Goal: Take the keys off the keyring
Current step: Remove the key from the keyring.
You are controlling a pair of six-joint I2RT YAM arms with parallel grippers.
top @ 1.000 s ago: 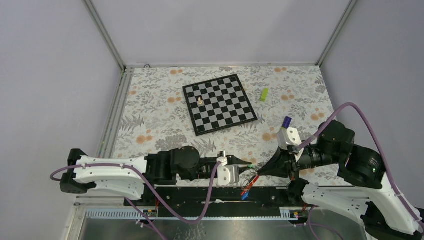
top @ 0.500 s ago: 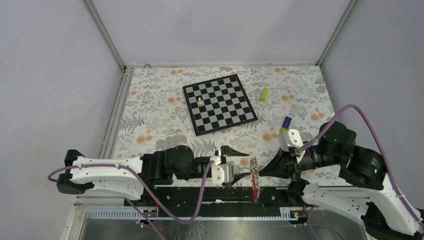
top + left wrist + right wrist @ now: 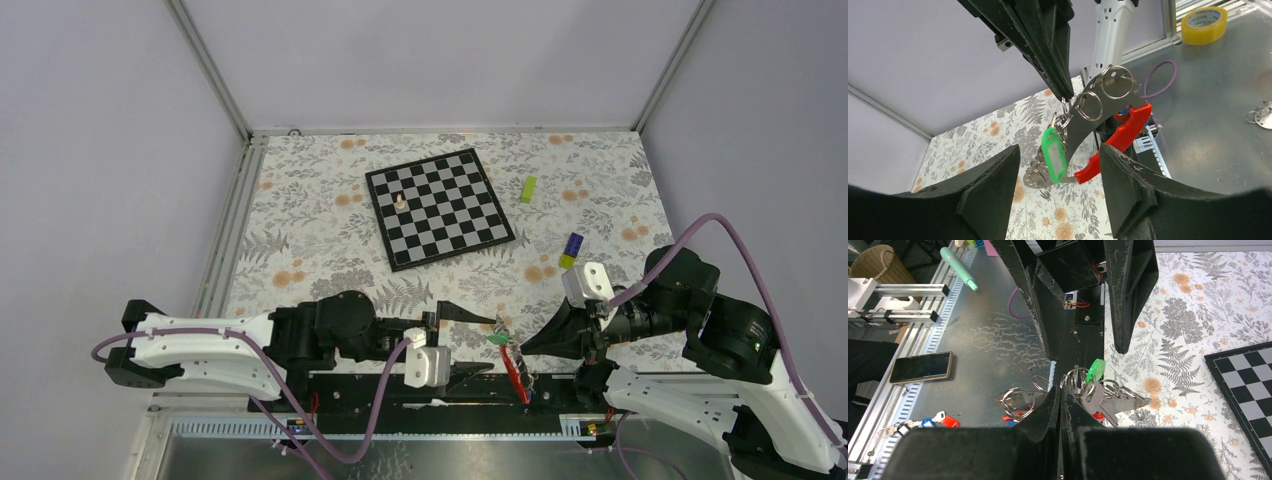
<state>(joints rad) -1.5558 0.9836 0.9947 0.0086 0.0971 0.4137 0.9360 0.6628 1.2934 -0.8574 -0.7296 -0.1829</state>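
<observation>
The right gripper [image 3: 1066, 94] is pinched shut on the top loop of the keyring [image 3: 1064, 122]. The bunch hangs free at bottom centre of the overhead view, probably so that its parts dangle apart and can be picked out. The keys [image 3: 1096, 404], a green tag [image 3: 1054, 160] and the red strap [image 3: 1120, 140] hang below the pinch. The left gripper [image 3: 490, 343] faces it with jaws wide apart and holds nothing. Its fingers frame the bunch, but I cannot tell whether either one touches. The bunch sits at the table's [image 3: 300, 215] near edge, over the black rail. Open floral surface lies upward toward the chessboard [image 3: 440, 208], so there is more room to move that way.
</observation>
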